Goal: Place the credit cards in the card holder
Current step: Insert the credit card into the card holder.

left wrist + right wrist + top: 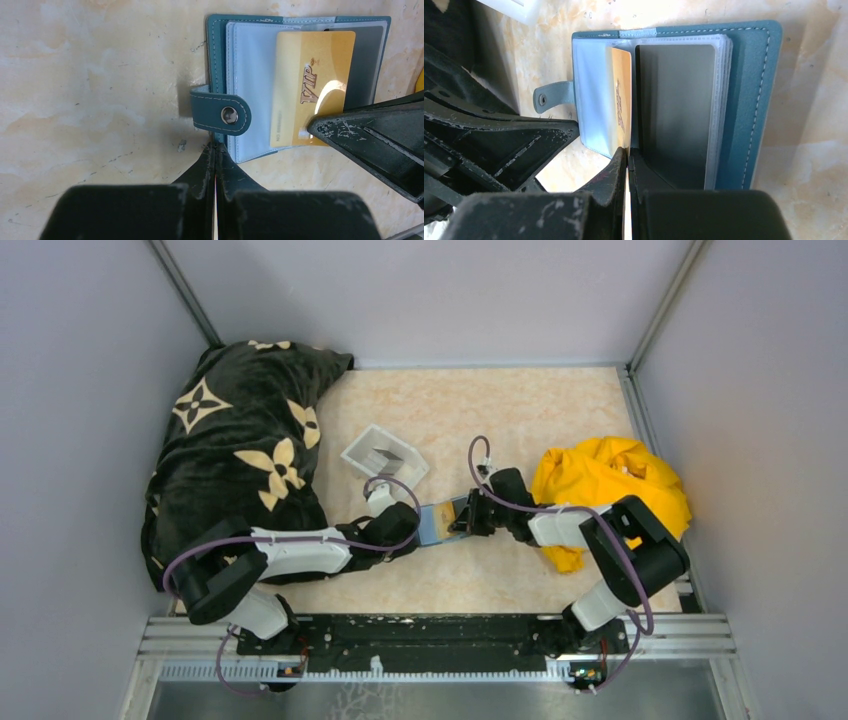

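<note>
Card holder (pixel 437 523): one, teal, lying open at frame centre on the desk (pixel 520 410), with bare desk above and below it. Cards: two, gold card (pixel 305 85) and grey card (pixel 674 110), the gold one over the clear sleeves, the grey one inside a sleeve. Left pincer (pixel 215 150): closed, tips at the holder's lower edge beside the strap. Right pincer (pixel 628 157): closed on the gold card's lower edge. Flanks: black blanket (pixel 240 460) left, yellow cloth (pixel 610 490) right, one clear tray (pixel 385 457) just upper left.
</note>
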`<state>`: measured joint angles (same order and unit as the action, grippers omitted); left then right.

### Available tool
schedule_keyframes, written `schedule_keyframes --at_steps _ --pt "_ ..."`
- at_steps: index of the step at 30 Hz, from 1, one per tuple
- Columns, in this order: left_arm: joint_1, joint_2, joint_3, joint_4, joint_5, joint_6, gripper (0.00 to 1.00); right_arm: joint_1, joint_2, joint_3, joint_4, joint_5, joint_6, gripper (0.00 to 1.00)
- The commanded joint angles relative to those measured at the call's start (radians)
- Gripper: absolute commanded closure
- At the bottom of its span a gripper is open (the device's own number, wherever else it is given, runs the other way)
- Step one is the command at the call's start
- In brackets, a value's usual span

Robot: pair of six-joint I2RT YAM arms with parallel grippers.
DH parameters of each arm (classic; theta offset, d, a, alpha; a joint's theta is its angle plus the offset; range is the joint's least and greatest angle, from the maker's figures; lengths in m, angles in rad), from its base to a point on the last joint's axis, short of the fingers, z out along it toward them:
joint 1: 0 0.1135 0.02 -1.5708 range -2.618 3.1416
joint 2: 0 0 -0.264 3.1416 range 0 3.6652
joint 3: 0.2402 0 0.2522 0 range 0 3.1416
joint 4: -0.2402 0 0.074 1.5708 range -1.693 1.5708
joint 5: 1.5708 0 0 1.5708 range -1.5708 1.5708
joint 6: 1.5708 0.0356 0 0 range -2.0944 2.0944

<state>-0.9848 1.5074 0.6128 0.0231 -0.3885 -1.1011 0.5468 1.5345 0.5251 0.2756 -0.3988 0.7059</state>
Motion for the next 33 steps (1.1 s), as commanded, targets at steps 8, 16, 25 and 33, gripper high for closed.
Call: schedule_keyframes --at_steps 8,16,25,33 --pt "0.020 0.066 -0.033 -0.081 -0.003 0.049 1.00 0.003 0.051 0.052 -0.134 -0.003 -0.083 0.92" --pt "0.021 0.077 -0.026 -0.077 0.006 0.050 1.00 0.004 -0.020 0.085 -0.224 0.044 -0.142 0.53" --pt "0.026 0.074 -0.025 -0.080 0.010 0.052 1.00 0.019 -0.058 0.144 -0.330 0.110 -0.203 0.49" --pt "0.030 0.076 -0.019 -0.067 0.017 0.053 1.00 0.080 -0.056 0.216 -0.437 0.209 -0.256 0.49"
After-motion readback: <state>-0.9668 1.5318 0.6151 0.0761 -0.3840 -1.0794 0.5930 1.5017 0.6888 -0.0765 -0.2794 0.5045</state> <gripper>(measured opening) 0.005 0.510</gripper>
